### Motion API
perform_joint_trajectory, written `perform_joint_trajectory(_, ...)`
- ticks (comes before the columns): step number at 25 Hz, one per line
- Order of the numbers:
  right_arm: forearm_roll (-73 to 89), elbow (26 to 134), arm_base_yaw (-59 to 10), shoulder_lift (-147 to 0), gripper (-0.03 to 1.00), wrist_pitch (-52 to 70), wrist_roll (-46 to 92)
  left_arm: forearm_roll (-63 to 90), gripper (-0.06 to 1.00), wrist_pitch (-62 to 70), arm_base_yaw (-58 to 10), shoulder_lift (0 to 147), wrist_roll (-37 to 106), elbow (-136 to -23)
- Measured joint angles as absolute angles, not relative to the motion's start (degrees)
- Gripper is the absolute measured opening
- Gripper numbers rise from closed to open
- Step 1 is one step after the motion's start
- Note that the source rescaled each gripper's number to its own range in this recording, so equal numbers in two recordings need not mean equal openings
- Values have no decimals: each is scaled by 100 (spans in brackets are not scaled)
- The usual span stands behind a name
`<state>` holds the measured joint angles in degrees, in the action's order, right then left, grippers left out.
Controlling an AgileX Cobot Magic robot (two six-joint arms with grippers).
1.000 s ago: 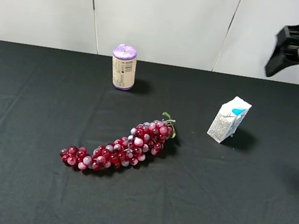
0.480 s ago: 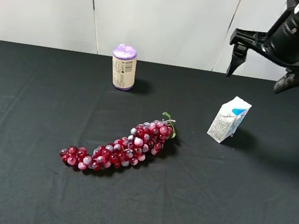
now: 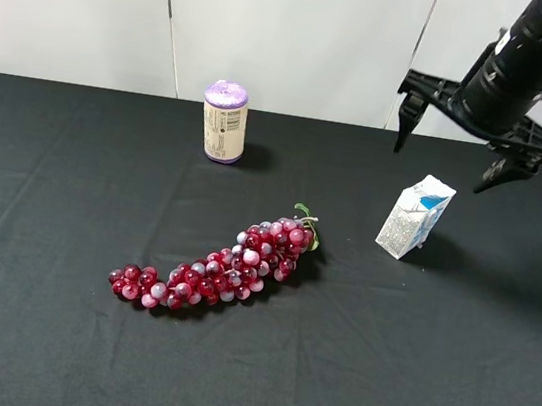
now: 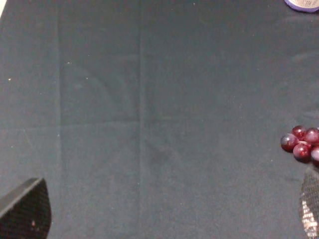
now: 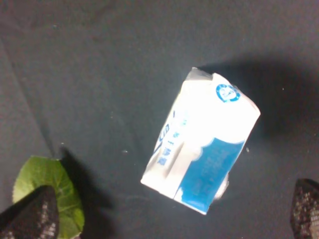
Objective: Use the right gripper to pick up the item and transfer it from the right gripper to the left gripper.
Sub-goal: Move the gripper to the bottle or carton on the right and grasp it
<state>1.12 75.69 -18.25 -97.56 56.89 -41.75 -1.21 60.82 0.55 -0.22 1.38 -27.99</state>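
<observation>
The item, a small white carton (image 3: 414, 216) with blue print and a grey side, stands tilted on the black table at the right. In the right wrist view the carton (image 5: 200, 155) lies between the two fingertips, well below them. My right gripper (image 3: 452, 138) hangs open in the air above and behind the carton, touching nothing. My left gripper (image 4: 164, 216) is open and empty; only its two fingertips (image 4: 24, 214) show in the left wrist view over bare cloth. The left arm is out of the exterior view.
A red grape bunch (image 3: 216, 272) lies in the table's middle, its green leaf (image 5: 49, 190) near the carton. A purple-topped can (image 3: 224, 122) stands at the back. The black cloth (image 3: 71, 185) covers the table.
My right gripper has swung in from the far upper right and come down towards the carton, its open fingers now pointing down. The carton, grapes and can have not moved.
</observation>
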Motion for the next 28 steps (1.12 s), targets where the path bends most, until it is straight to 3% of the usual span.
perform_joint_trajectory(12,496,7569,-1825,-10623,100,5599,-4287,-121,100,6082,55,-22,138,-2799)
perform_joint_trajectory(28,0,7564,-1788,-10697,100,5368,-4924,-121,100,6082,55,-22,133,-2799)
